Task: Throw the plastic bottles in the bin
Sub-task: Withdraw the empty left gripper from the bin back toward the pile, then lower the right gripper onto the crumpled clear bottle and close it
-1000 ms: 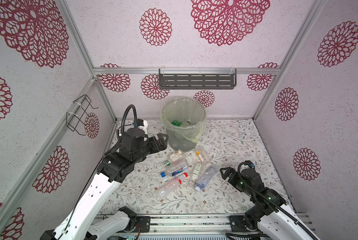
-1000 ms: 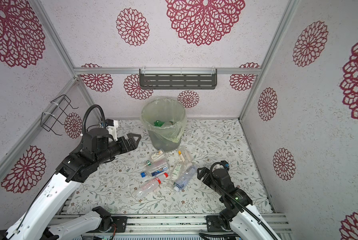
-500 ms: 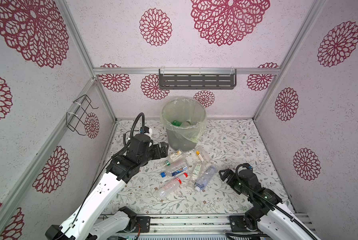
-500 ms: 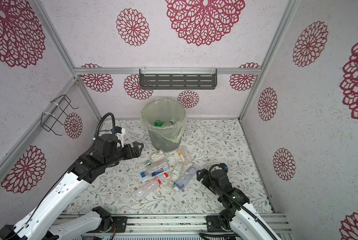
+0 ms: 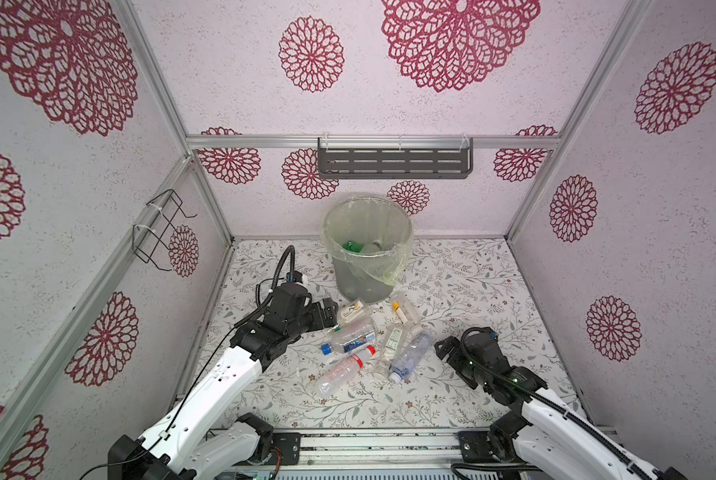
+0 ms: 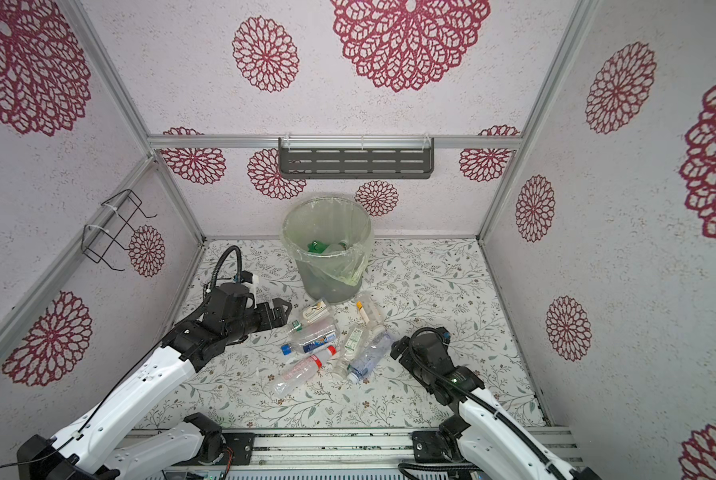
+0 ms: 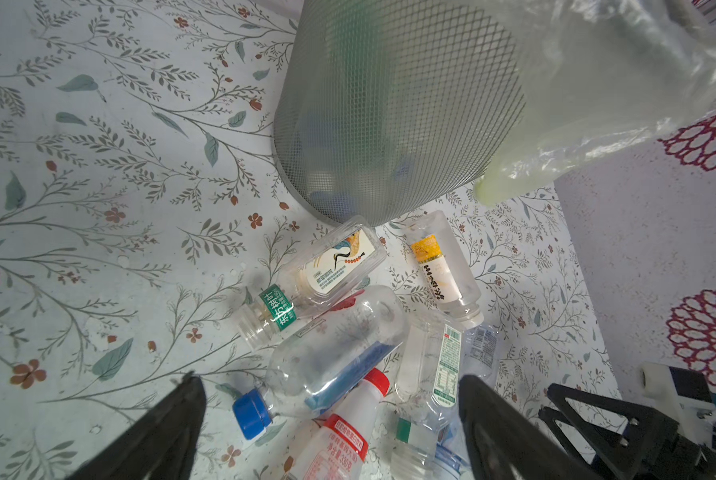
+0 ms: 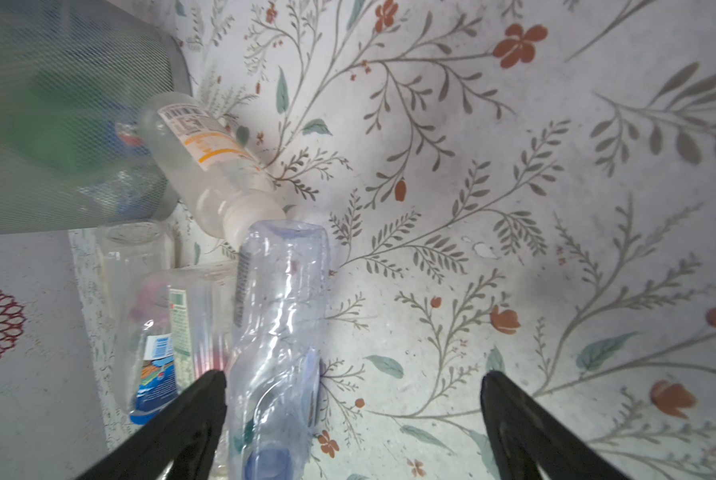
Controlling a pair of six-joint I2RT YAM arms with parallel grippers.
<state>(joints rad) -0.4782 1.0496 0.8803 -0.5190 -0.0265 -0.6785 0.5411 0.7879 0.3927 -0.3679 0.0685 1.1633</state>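
Bin (image 5: 350, 286) upright near the back wall, yellowish bag (image 5: 379, 270) folded over the rim; inside it, a green bottle (image 5: 352, 246) with a clear bottle (image 5: 375, 245) beside it. Six more bottles (image 5: 369, 340) heaped on the floral floor (image 5: 472, 282) just in front of the bin.

- Square bottle (image 7: 335, 262), just beside the bin's foot: crane drawing on the label, green neck band reading 东方树叶.
- Yellow-labelled bottle (image 7: 443, 274): dark characters down the label, not legible.
- Blue-capped bottle (image 7: 331, 353): blue label, writing unreadable.
- Red-capped bottle (image 7: 348, 436): white label with a red band, "330" legible in a line of characters.
- Green-labelled bottle (image 7: 443, 370): nutrition table and barcode.
- Crushed bottle (image 8: 281, 332): bluish, blue cap, barcode along its side.

Left gripper (image 7: 331, 382) spread wide, empty, over the blue-capped and red-capped bottles. Right gripper (image 8: 354, 374) spread wide too, empty, with the crushed bottle lying just inside one finger (image 8: 198, 407), ungripped.
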